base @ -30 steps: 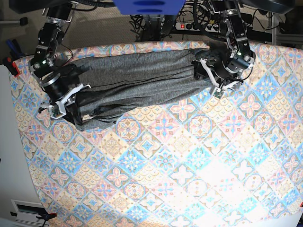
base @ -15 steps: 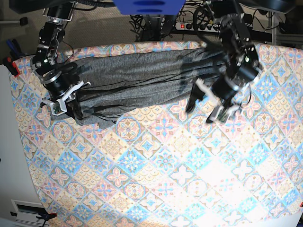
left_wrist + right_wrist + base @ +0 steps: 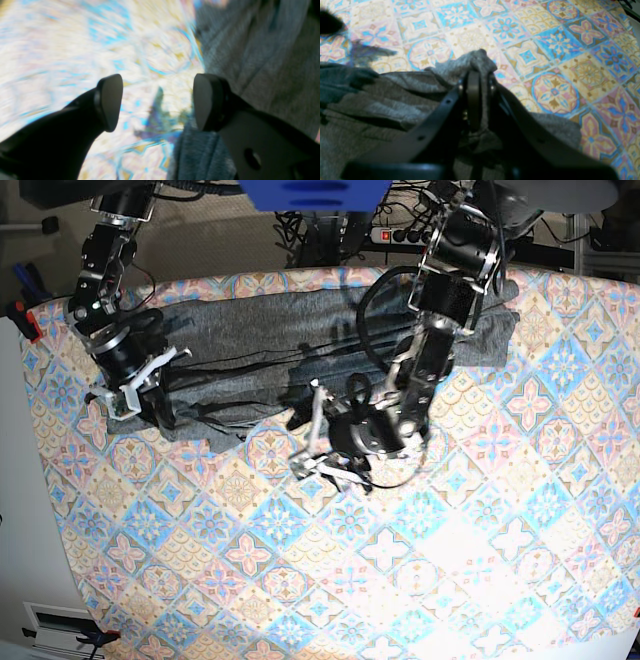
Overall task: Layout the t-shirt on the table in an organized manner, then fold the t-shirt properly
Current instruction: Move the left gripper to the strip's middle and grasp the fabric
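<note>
Pinching the t-shirt [image 3: 425,82] in the right gripper [image 3: 477,75]; left gripper [image 3: 157,100] spread wide above the table [image 3: 62,45], holding nothing.

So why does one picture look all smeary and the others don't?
In the left wrist view the table is streaked with motion blur, while the open left gripper looks sharp. The right wrist view is clearer: the right gripper pinches the t-shirt. The base view is sharp, with bright glare low on the cloth.
</note>
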